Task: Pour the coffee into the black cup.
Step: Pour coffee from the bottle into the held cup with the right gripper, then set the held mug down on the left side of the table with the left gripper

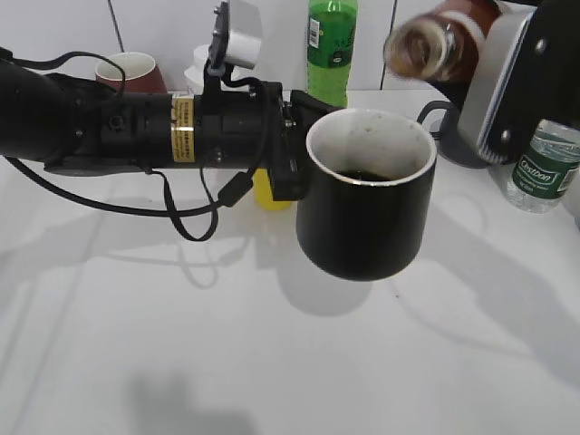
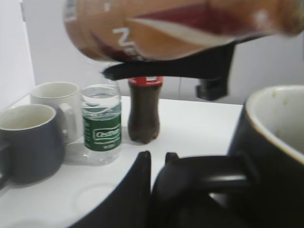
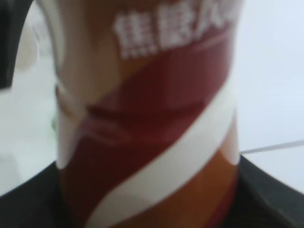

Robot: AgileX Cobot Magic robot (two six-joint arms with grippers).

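Observation:
My left gripper [image 1: 292,149] is shut on the handle of the black cup [image 1: 367,195] and holds it above the table; a little dark liquid lies at its bottom. The cup also shows in the left wrist view [image 2: 275,156], with the gripper [image 2: 159,159] on its handle. My right gripper [image 1: 494,72] is shut on the brown-and-red coffee bottle [image 1: 439,41], tipped with its open mouth toward the cup, above and to the right of the rim. The bottle fills the right wrist view [image 3: 147,118] and hangs over the cup in the left wrist view [image 2: 175,28].
A green bottle [image 1: 331,45], a red paper cup [image 1: 131,72] and a yellow object [image 1: 269,195] stand behind. A water bottle [image 1: 544,168] is at the right. The left wrist view shows a grey mug [image 2: 28,142], a white mug [image 2: 57,107], a water bottle [image 2: 100,124] and a cola bottle [image 2: 144,111].

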